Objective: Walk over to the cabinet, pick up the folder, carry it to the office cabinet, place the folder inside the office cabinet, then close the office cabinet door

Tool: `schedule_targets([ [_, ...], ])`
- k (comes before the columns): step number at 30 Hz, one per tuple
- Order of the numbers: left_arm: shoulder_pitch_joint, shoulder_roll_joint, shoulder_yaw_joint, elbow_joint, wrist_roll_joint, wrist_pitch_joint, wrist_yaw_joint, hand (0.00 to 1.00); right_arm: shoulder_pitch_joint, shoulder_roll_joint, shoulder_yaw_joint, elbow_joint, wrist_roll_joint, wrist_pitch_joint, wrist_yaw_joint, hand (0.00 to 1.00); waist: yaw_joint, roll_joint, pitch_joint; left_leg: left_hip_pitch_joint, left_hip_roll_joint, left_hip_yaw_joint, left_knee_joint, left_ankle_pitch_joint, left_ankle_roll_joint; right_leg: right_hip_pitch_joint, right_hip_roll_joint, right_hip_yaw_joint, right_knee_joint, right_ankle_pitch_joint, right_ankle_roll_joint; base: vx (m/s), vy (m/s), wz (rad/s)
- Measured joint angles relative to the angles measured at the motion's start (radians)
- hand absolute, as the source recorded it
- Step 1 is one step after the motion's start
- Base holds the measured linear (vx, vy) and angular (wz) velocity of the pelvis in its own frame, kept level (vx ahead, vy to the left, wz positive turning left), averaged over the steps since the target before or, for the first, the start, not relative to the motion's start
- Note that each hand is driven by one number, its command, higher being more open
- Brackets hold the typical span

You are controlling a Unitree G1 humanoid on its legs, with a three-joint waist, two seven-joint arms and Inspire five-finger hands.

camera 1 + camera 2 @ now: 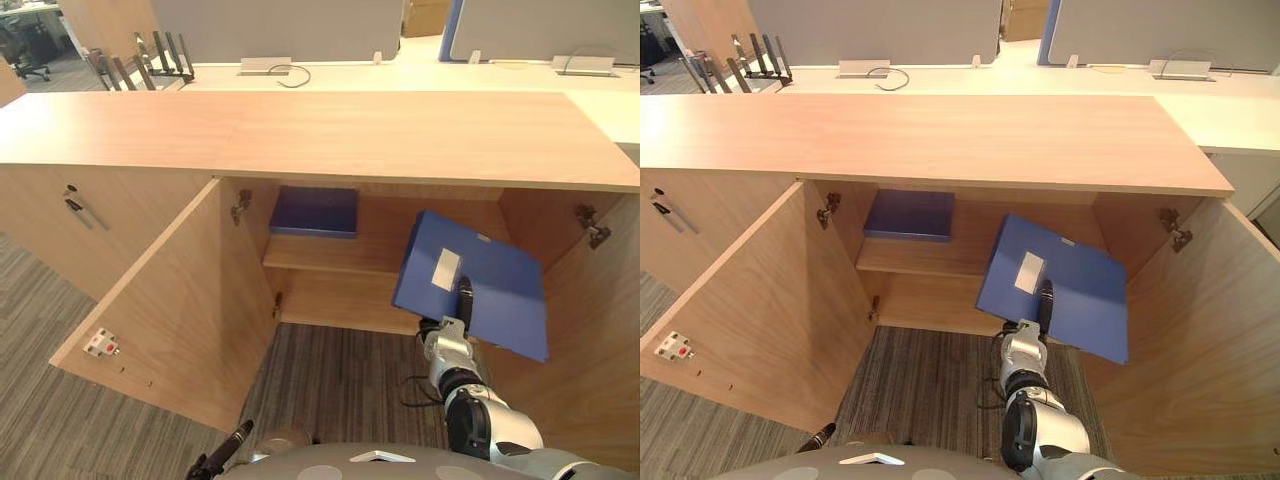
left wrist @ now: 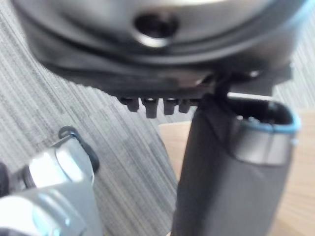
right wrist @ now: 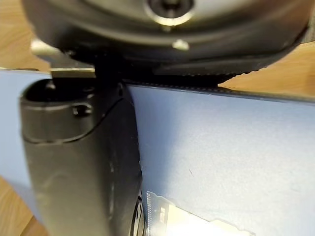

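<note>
Fingers of right hand (image 1: 465, 300): hidden behind the folder (image 1: 495, 290), so not readable one by one; clamped on the folder together with the thumb.
Thumb (image 3: 78, 162): laid flat on the blue front face, pressing it, right beside the white label (image 1: 446, 268).
Right arm pose: raised from below in front of the office cabinet (image 1: 300, 135), forearm pointing up toward the open inside, wrist just under the lower edge of the folder.
Folder, relative to fingers: gripped near its lower edge, most of the sheet standing above and beside the thumb, front face turned up toward the head camera.
Folder, relative to office cabinet: in the air at the right half of the opening, under the wooden top, tilted, one lower corner toward the right door (image 1: 600, 330); whether touching the shelf (image 1: 330, 255) cannot be told.
Second folder (image 1: 315, 211): lying flat on the shelf inside the office cabinet, at the left part, apart from the held one.
Doors: left door (image 1: 170, 300) and right door both swung open.
Left hand (image 2: 226, 187): low, in front of the office cabinet, above the carpet (image 1: 330, 380); open or closed cannot be told.
</note>
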Motion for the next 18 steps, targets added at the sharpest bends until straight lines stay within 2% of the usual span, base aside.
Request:
schedule_targets([
  [2,0.003,-0.029,0.018,-0.014,-0.005,0.000,0.004,1.00,0.000,0.012,-0.001,-0.044,-0.001,-0.001,-0.003,0.00,0.018,0.017,0.011,-0.057,0.031,0.033,0.172,0.004,0.001,0.013,0.014,0.009,0.020,-0.024,-0.008,-0.10,0.015,-0.13],
  [4,0.015,-0.048,0.019,-0.015,-0.005,0.008,0.006,1.00,0.000,0.027,-0.004,-0.098,-0.003,-0.001,-0.003,0.00,0.035,0.011,0.016,-0.087,0.033,0.040,0.235,0.042,-0.011,0.017,0.008,0.035,0.016,-0.028,-0.015,-0.06,0.051,-0.32],
  [5,0.012,-0.063,0.037,-0.015,-0.005,0.023,0.007,1.00,0.000,0.029,0.000,-0.146,-0.010,0.001,-0.001,0.00,0.042,0.005,0.018,-0.110,0.023,0.043,0.246,0.063,-0.004,0.014,-0.007,0.047,-0.009,-0.028,-0.016,0.01,0.071,-0.36],
  [6,0.011,-0.070,0.044,-0.017,-0.005,0.023,0.007,1.00,-0.001,0.030,0.003,-0.163,-0.012,0.001,-0.001,0.00,0.043,0.006,0.019,-0.122,0.026,0.043,0.247,0.054,-0.005,0.009,-0.010,0.053,-0.012,-0.028,-0.017,0.05,0.098,-0.33],
  [8,0.005,-0.078,0.079,-0.027,-0.005,0.023,0.007,1.00,-0.002,0.033,-0.001,-0.180,-0.030,-0.006,-0.001,0.00,0.042,-0.005,0.036,-0.135,0.045,0.029,0.219,0.005,-0.043,-0.010,-0.028,0.072,0.009,-0.025,-0.021,0.07,0.123,-0.14],
  [9,0.009,-0.078,0.087,-0.035,-0.005,0.023,0.009,1.00,0.001,0.030,-0.009,-0.180,-0.032,-0.016,-0.003,0.00,0.037,-0.015,0.048,-0.127,0.052,-0.001,0.146,-0.005,-0.065,-0.020,-0.052,0.089,0.036,-0.031,-0.011,0.08,0.177,-0.14],
  [10,0.013,-0.079,0.087,-0.035,-0.005,0.023,0.009,1.00,0.001,0.027,-0.010,-0.180,-0.035,-0.019,-0.003,0.00,0.037,-0.013,0.047,-0.123,0.061,-0.012,0.099,-0.004,-0.073,-0.030,-0.060,0.097,0.043,-0.036,-0.002,0.08,0.207,-0.37],
  [11,0.017,-0.081,0.091,-0.026,-0.007,0.024,0.010,1.00,0.001,0.018,-0.009,-0.181,-0.046,-0.016,-0.003,0.00,0.039,0.006,0.040,-0.087,0.085,-0.037,-0.028,0.001,-0.082,-0.047,-0.062,0.116,0.055,-0.044,0.019,0.12,0.313,-0.52],
  [12,0.015,-0.084,0.101,-0.007,-0.007,0.023,0.016,1.00,0.005,0.006,-0.008,-0.179,-0.047,-0.007,-0.003,0.00,0.045,0.028,0.039,-0.054,0.097,-0.020,-0.090,0.034,-0.098,-0.034,-0.067,0.132,0.054,-0.038,0.061,0.16,0.310,-0.54],
  [14,0.013,-0.081,0.099,-0.010,-0.008,0.005,0.028,1.00,0.023,0.017,-0.009,-0.177,-0.048,0.006,-0.005,0.00,0.053,0.001,0.027,-0.037,0.052,0.014,-0.091,0.010,-0.074,-0.025,-0.120,0.149,0.057,-0.037,0.073,0.21,0.296,-0.32],
  [18,0.003,-0.083,0.082,-0.015,-0.009,0.002,0.026,1.00,0.048,0.019,0.047,-0.160,-0.051,0.040,-0.004,0.00,0.060,-0.012,-0.009,-0.003,-0.025,0.066,-0.125,0.004,-0.027,-0.009,-0.204,0.156,0.029,-0.031,0.092,0.23,0.240,-0.17],
])
